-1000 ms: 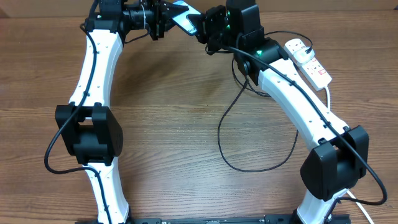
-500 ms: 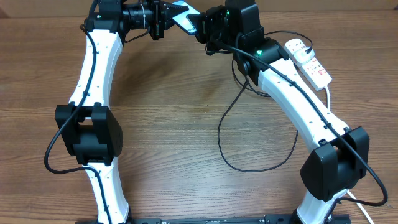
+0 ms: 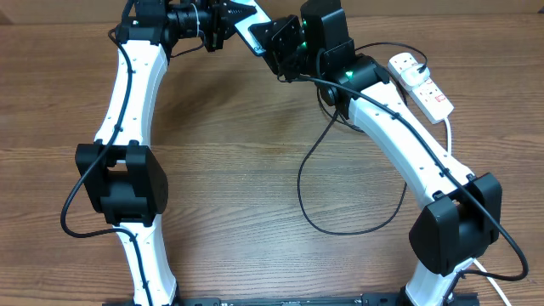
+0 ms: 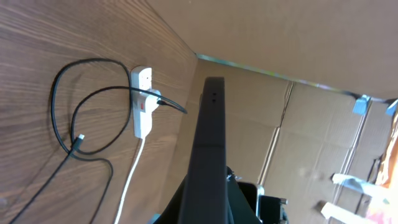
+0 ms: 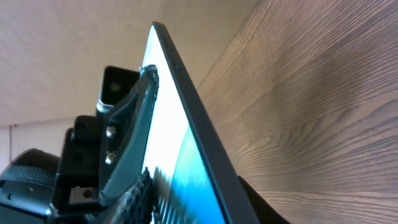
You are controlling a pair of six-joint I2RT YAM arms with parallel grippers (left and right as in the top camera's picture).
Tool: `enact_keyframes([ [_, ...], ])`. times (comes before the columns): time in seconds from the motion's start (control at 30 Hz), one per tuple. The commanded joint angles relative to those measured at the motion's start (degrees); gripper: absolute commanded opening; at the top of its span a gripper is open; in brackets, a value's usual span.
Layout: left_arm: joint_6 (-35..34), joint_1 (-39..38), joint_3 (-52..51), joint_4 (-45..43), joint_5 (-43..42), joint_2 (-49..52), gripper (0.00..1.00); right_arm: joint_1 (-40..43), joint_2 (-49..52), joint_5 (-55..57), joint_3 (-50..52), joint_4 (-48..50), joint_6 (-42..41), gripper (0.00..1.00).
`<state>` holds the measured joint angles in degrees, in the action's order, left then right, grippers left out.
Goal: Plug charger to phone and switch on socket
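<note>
I have both arms stretched to the far edge of the wooden surface, wrists turned toward each other. The left end effector is clamped on the slim smartphone with the light blue screen, held aloft. The right end effector brackets its other end, but I cannot tell whether it grips. The long thin black charger cable loops on the surface beside the white two-outlet power strip, far right.

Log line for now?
phone: off table, in left claw | right claw: at phone, grip unclear | charger tip: on table, not in phone
</note>
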<state>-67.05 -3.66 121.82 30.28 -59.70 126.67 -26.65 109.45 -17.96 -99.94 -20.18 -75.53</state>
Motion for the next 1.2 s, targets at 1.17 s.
enact_keyframes([
  [1.17,49.13,11.17,0.92,42.03,2.01,-1.25,0.04,15.13,-1.07,0.94,0.5,-43.6,53.0,0.64],
])
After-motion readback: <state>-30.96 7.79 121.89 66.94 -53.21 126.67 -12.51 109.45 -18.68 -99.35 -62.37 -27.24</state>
